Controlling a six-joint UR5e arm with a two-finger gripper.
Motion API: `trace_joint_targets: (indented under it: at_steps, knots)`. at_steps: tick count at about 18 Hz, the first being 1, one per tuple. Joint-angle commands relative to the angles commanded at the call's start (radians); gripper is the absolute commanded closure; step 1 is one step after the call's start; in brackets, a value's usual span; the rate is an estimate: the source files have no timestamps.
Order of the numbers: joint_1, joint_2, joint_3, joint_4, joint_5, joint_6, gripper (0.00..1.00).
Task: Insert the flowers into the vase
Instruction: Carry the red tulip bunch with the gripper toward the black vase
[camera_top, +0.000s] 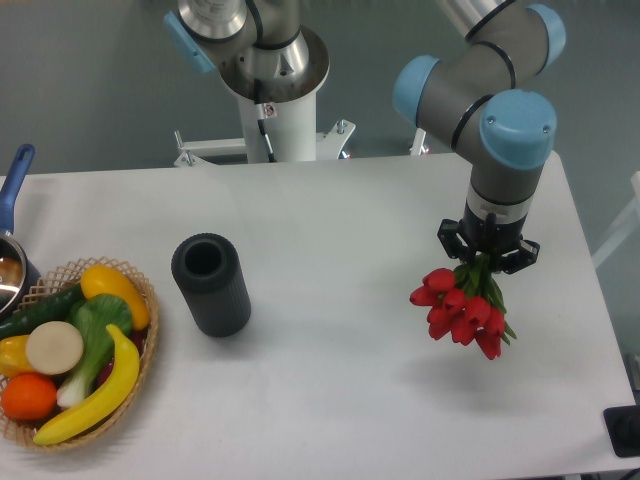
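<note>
Transport step: pincer (489, 256) pinching the bunch of red tulip flowers (461, 308), buds hanging down, right of bench (340, 220). Next: carry left, invert stems into ribbed dark cylinder vase (211, 284).

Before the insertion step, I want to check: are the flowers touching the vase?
Apart. The camera view shows the flowers at the gripper, with bare table between them and the vase.

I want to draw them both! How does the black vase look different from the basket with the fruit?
The vase is dark, ribbed and tall, while the basket is tan, woven and low and wide. The vase looks empty inside, but the basket is full of fruit and vegetables, such as a banana. The vase stands mid-table, and the basket sits at the table's left edge. Both rest on the white table with round openings facing up.
</note>
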Motion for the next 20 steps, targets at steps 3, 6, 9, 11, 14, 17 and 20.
trace_joint_targets:
  at_steps: [3, 6, 9, 11, 14, 17, 20]
  knots:
    - [0.000, 0.000, -0.003, 0.003, -0.002, 0.002, 1.00]
    - [0.003, 0.003, -0.002, 0.009, -0.024, 0.000, 1.00]
    - [0.005, 0.014, -0.002, 0.018, -0.106, -0.006, 1.00]
    - [0.003, 0.034, -0.003, 0.040, -0.174, -0.008, 1.00]
    - [0.002, 0.075, -0.008, 0.069, -0.283, -0.009, 1.00]
    - [-0.012, 0.110, -0.008, 0.098, -0.405, -0.079, 1.00]
    - [-0.070, 0.112, -0.006, 0.162, -0.483, -0.162, 1.00]
